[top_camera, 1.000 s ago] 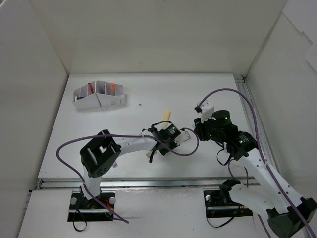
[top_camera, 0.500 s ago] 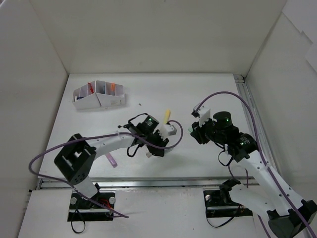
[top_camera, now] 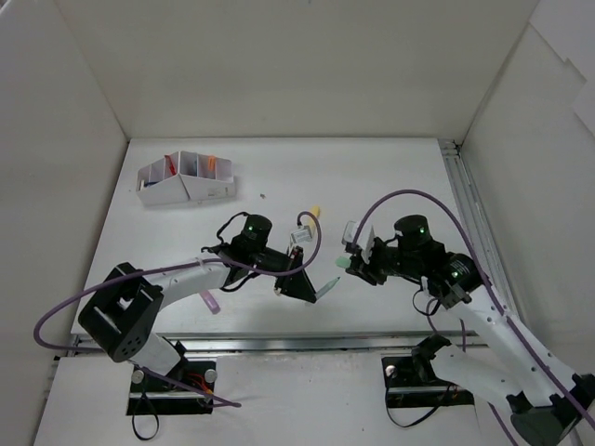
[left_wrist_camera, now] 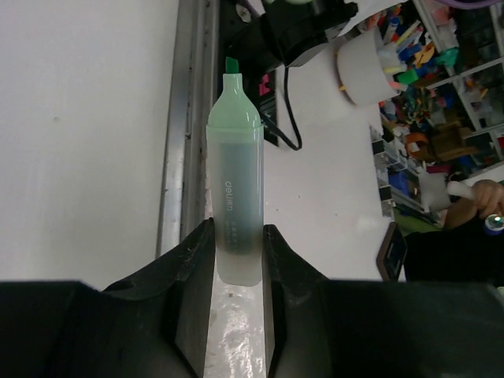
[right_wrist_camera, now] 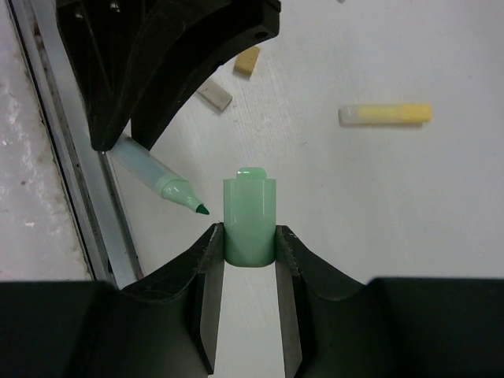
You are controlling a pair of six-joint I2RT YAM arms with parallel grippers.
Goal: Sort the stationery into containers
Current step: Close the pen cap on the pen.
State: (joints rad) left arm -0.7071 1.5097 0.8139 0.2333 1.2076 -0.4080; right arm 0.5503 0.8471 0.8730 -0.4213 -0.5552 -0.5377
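Green marker (left_wrist_camera: 235,181), uncapped, is pinched by its rear end in the left hand (left_wrist_camera: 236,240), with its tip aimed rightward over the counter's (top_camera: 390,177) near middle. The right hand (right_wrist_camera: 250,236) faces it, pinching the green cap (right_wrist_camera: 250,209). Both arms reach inward.

Uncapped marker (left_wrist_camera: 234,181) held in left gripper (left_wrist_camera: 236,236), tip ahead. Cap (right_wrist_camera: 250,216) held in right gripper (right_wrist_camera: 250,236), marker tip just left. Second marker (right_wrist_camera: 386,115), eraser blocks (right_wrist_camera: 246,61) laid on table (right_wrist_camera: 378,205) beyond.
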